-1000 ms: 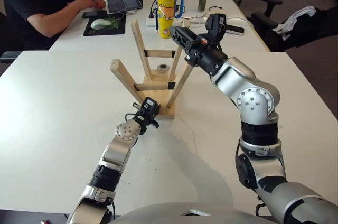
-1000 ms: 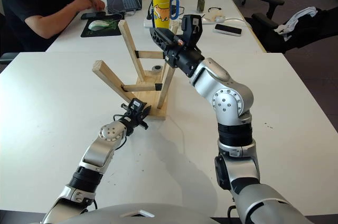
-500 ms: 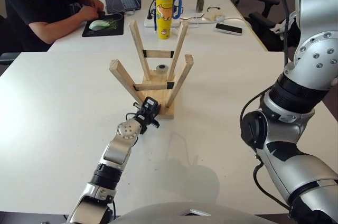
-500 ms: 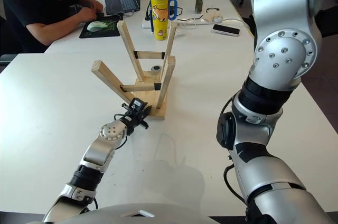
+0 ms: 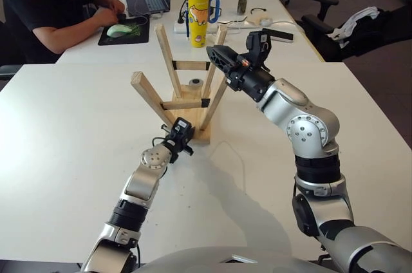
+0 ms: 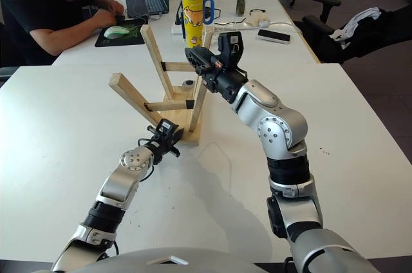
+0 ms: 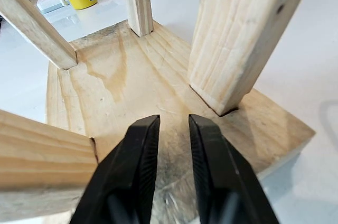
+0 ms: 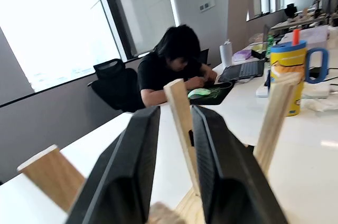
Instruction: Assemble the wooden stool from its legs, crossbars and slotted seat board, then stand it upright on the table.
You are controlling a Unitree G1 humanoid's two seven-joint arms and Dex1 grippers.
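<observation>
– So, where's the stool (image 5: 187, 102)?
– Upturned on the bench (image 5: 64, 138), legs up. Seat board (image 7: 121, 76) directly under my left claw (image 7: 174, 119); fingers slightly parted, gripping nothing.
– Right claw (image 5: 212, 53)?
– Released too, raised beside a far leg (image 5: 221, 33), near its top.

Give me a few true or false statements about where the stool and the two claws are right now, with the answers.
The stool stands upside down, its seat board on the table. True.
The right claw is clamped on a crossbar. False: it is open near the tops of the legs, holding nothing.
The left claw is at the seat board. True.
The yellow cup stands on the stool's table. False: it is on the table behind.
</observation>
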